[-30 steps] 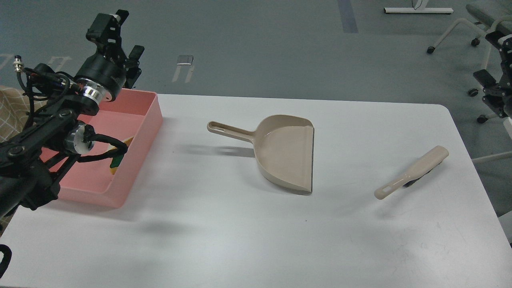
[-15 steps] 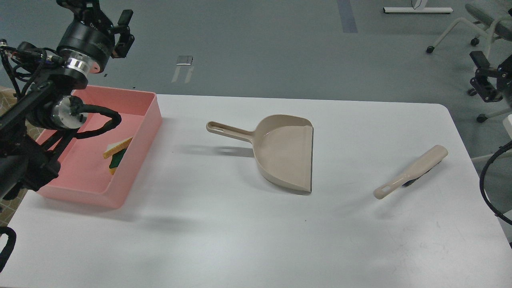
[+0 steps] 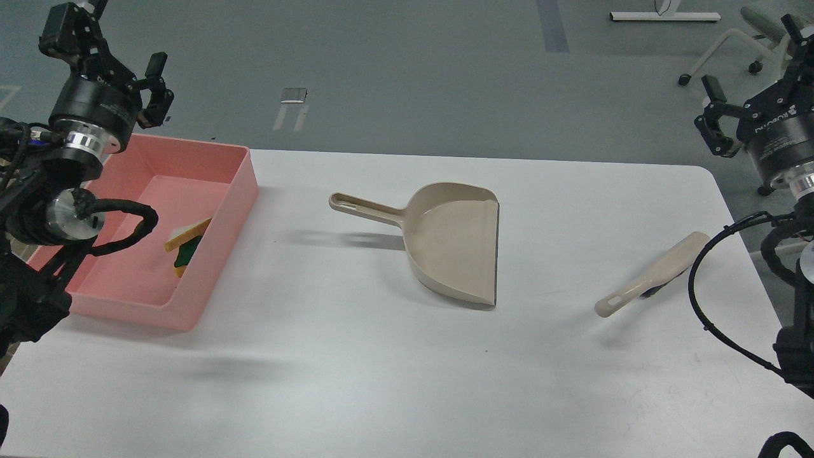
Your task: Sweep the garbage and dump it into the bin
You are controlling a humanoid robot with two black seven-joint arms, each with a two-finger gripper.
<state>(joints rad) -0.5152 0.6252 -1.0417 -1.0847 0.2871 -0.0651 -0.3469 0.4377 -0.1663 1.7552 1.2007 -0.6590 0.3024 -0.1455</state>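
Already the garbage [image 3: 186, 244] is lying inside the bin [image 3: 219, 219] at the worktop's [image 3: 356, 356] far-left corner. Nearest, the left claw [image 3: 114, 48] is gaping empty above it; the right claw [image 3: 750, 73] is spreading empty too.

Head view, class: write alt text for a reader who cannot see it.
On a white table, a pink bin at left holds a bread slice and a sponge piece. An empty beige dustpan lies mid-table and a brush at right. The left claw and right claw are raised, holding nothing.

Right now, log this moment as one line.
garbage: in bin | dustpan: empty, on table | brush: on table | left gripper: open, raised | right gripper: open, raised
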